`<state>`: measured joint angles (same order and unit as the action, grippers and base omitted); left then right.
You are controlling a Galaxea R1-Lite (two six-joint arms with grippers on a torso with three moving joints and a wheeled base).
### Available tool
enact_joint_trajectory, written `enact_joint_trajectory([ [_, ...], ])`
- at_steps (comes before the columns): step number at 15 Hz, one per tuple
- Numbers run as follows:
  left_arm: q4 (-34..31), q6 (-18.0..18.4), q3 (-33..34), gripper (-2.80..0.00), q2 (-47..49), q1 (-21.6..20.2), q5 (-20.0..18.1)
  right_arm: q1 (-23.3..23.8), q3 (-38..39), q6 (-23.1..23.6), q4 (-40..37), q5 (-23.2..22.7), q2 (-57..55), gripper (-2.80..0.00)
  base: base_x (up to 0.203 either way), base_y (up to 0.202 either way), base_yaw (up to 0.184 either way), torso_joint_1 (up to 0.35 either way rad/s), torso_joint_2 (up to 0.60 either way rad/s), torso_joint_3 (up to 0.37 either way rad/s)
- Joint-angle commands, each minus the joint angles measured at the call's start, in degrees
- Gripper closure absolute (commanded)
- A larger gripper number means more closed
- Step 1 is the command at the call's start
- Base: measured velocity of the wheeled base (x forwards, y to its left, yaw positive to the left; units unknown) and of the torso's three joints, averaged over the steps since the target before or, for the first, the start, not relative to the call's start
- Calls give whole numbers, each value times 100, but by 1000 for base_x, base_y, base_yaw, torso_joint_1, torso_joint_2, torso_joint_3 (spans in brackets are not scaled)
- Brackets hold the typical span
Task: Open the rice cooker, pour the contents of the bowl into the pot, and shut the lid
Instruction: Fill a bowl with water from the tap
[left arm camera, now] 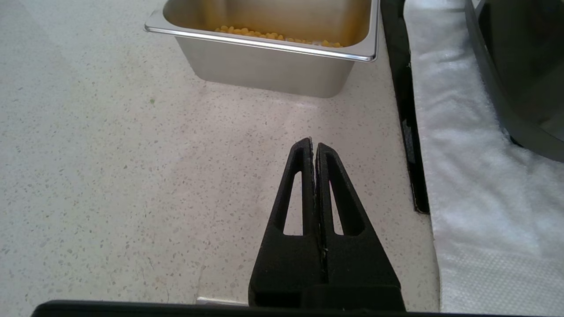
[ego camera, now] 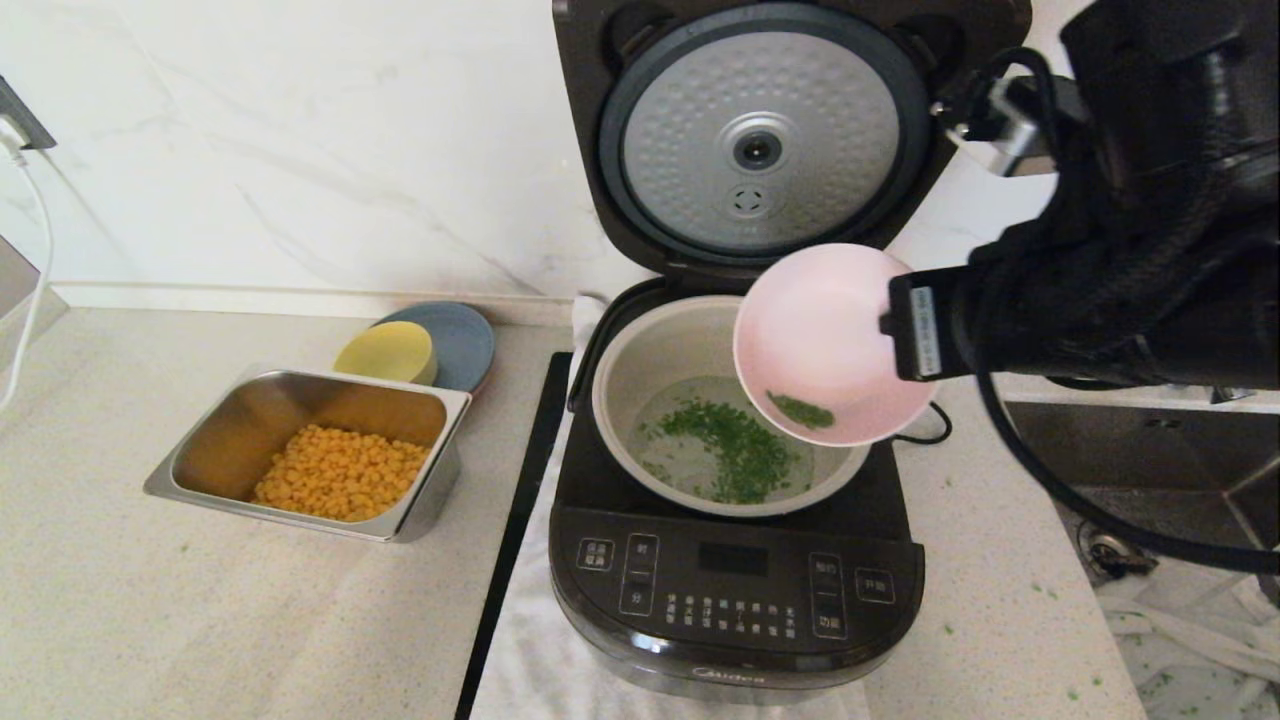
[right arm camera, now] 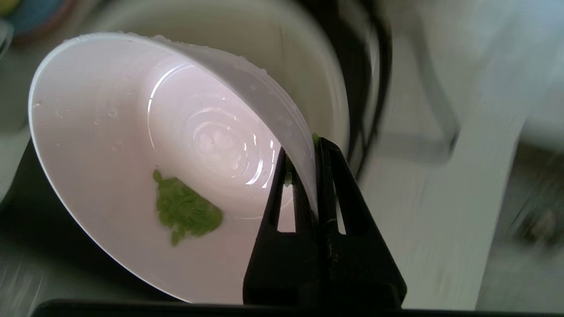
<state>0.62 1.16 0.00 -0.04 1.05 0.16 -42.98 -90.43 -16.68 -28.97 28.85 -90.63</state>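
The black rice cooker (ego camera: 735, 590) stands open, its lid (ego camera: 760, 140) upright with the dimpled silver disc facing me. Inside, the grey-beige pot (ego camera: 625, 375) holds water and most of the chopped green contents (ego camera: 735, 450). The pale pink bowl (ego camera: 815, 335) is tipped on its side above the pot's right rim. A small clump of green bits (right arm camera: 185, 211) still clings inside the bowl (right arm camera: 101, 145). My right gripper (right arm camera: 310, 149) is shut on the bowl's rim. My left gripper (left arm camera: 313, 145) hangs shut and empty over the counter, left of the cooker.
A steel tray of corn (ego camera: 310, 455) sits left of the cooker, with a yellow bowl (ego camera: 385, 352) on a blue plate (ego camera: 460, 340) behind it. A white cloth (left arm camera: 467, 145) lies under the cooker. A sink (ego camera: 1150, 450) lies to the right.
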Motion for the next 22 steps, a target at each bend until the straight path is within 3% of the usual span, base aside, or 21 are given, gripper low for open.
enact_joint_trajectory([
  [1,-1,-2,44,0,-5,1,2,336,65,-401,-969,-476,672,0,0,0,0,0,0,0],
  [4,-1,-2,44,0,-7,1,2,739,723,-839,-1341,-956,1481,0,0,0,0,0,0,0],
  [8,-1,7,44,0,-5,1,2,2233,1712,-994,-1450,-1808,2293,0,0,0,0,0,0,0],
  [10,-1,6,44,0,-5,1,2,3211,2044,-958,-1561,-2388,2518,0,0,0,0,0,0,0],
  [14,-1,-2,44,0,-5,1,2,5631,2512,-701,-1624,-3563,2371,0,0,0,0,0,0,0],
  [18,-1,-1,44,0,-5,1,2,7916,2658,-281,-1600,-4766,1309,0,0,0,0,0,0,0],
  [22,-1,-1,44,0,-5,1,2,9703,2623,331,-1496,-5727,-19,0,0,0,0,0,0,0],
])
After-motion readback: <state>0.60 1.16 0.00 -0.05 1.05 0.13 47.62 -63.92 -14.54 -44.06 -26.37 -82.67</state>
